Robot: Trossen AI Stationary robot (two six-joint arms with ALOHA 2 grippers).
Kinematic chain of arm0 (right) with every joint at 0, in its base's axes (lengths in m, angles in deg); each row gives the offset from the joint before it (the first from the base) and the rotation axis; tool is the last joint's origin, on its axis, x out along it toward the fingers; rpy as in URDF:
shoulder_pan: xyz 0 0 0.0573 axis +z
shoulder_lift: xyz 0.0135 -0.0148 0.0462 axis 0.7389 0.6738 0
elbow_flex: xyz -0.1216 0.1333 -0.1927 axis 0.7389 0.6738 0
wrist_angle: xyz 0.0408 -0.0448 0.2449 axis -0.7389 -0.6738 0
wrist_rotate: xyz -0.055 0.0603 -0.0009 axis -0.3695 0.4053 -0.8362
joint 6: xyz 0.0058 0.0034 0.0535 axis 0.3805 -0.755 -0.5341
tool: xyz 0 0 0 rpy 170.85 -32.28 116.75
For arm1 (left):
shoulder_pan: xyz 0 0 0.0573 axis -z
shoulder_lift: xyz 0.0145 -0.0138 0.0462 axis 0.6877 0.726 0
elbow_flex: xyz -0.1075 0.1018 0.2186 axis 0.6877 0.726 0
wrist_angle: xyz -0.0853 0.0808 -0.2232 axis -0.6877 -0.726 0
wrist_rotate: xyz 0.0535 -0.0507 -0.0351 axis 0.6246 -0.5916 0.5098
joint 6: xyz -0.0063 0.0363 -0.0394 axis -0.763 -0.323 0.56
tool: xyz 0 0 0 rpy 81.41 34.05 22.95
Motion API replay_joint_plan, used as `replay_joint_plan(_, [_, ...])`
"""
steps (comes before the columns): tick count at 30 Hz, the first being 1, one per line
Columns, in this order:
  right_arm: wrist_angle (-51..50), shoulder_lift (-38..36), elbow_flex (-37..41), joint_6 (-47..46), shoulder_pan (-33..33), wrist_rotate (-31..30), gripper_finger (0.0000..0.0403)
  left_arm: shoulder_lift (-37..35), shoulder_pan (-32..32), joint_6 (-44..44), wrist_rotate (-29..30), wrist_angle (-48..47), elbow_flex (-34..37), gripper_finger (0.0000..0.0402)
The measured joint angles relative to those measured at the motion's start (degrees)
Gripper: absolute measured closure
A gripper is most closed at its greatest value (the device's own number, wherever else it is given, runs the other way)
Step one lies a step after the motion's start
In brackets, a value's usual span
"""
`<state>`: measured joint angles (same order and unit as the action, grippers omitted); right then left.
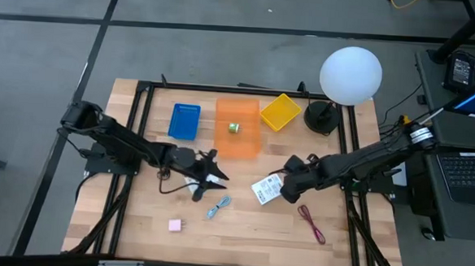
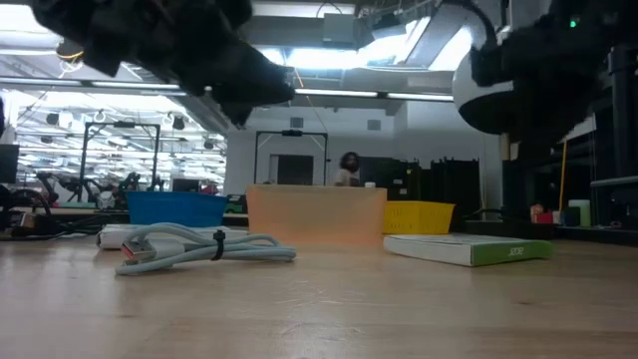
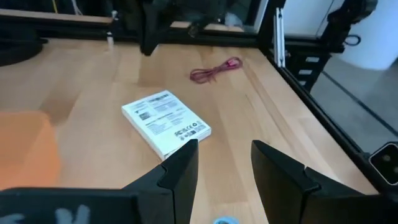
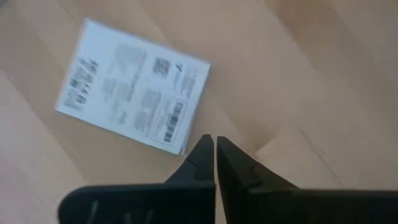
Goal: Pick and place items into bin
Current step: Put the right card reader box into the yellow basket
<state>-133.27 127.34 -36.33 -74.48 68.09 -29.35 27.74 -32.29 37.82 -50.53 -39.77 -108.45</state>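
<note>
The right gripper point(image 4: 215, 155) is shown with fingers pressed together on nothing, just beside the edge of a white packet point(image 4: 134, 93) lying flat on the worktop point(image 1: 249, 231). The left gripper point(image 3: 224, 165) is held partly spread and empty. A missed grasp is judged likely, the flat packet offering no raised edge. Open room is left toward the orange bin point(image 1: 238, 129).

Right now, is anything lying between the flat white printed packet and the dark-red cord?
No. In the left wrist view only bare wooden tabletop separates the flat white printed packet from the dark-red cord.
</note>
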Motion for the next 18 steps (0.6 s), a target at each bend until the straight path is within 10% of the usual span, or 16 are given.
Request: replay_joint_plan(18, [6.55, 10.42, 0.0, -1.1, 4.52, 2.84, 0.0403, 11.66, 0.0, 4.48, 3.28, -2.92, -7.6, 0.0258])
